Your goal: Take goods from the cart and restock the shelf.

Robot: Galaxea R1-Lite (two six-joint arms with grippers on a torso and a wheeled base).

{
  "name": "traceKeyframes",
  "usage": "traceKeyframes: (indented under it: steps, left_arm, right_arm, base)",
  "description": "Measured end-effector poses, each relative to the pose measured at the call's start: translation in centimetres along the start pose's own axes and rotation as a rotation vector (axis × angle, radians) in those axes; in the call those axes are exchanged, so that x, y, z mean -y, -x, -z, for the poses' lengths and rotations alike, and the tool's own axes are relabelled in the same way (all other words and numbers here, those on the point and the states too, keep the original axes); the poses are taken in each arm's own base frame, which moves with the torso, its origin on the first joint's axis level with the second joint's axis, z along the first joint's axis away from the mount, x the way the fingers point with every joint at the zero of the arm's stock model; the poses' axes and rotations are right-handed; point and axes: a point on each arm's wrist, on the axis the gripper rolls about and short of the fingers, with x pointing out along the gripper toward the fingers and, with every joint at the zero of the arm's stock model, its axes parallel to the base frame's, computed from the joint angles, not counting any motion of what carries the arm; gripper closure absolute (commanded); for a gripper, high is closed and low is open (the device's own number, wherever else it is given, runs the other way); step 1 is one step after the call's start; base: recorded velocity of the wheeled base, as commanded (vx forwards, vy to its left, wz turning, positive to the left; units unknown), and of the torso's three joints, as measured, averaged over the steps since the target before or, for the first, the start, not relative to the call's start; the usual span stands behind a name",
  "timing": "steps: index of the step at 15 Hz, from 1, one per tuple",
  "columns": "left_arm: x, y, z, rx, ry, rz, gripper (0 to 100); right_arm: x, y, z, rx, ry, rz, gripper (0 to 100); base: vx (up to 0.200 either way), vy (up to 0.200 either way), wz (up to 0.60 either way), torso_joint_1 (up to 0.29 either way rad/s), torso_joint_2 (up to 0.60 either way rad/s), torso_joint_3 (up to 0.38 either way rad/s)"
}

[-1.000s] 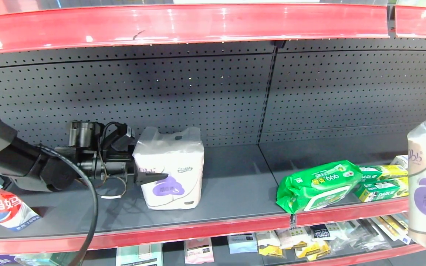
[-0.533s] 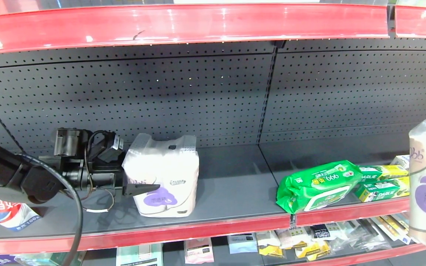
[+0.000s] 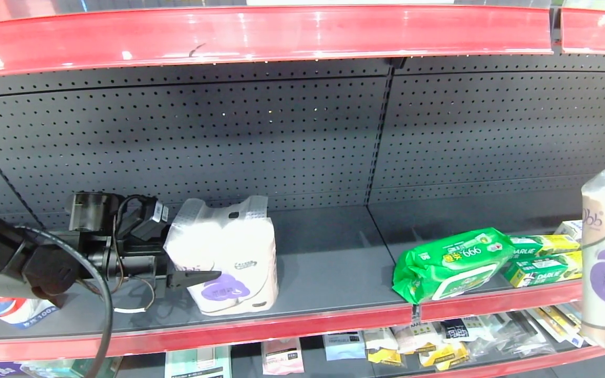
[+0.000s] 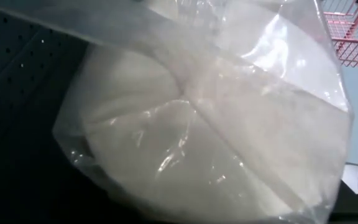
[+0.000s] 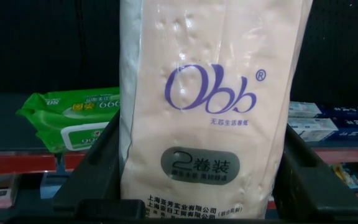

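Clamping tissue pack [image 3: 231, 254] behind shelf lip [image 3: 281, 325], left end effector [image 3: 197, 265], wipes [image 3: 449, 262] well apart, right end effector [image 5: 204, 177] pinching roll pack [image 5: 210, 93].

dark perforated back panel [image 3: 281, 131] behind the red-edged grey shelf [image 3: 334, 262].

Purple logo lettering and a grey oval label on the tall tissue pack [image 5: 213, 112]; purple print on the tissue bundle [image 3: 234, 252]; numerals on the green wipes pack [image 3: 452, 262]; lettering on the green boxes [image 3: 539, 270]; characters on the red-and-white bag [image 3: 13, 312]
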Motion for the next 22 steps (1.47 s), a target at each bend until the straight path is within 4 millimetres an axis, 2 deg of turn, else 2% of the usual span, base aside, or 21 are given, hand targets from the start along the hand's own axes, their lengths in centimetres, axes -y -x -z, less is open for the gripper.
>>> traceKeyframes:
  steps: [10,22]
  left_arm:
    - [1.2,0.3,0.5,0.01,0.033,0.029,100]
    - [1.4,0.3,0.6,0.023,0.043,0.049,100]
  right_arm:
    - [0.0,-0.3,0.0,-0.01,0.001,-0.003,100]
    - [0.0,-0.4,0.0,-0.014,0.001,-0.004,100]
  base:
    - [0.0,0.0,0.0,0.0,0.0,0.0]
    - [0.0,0.0,0.0,0.0,0.0,0.0]
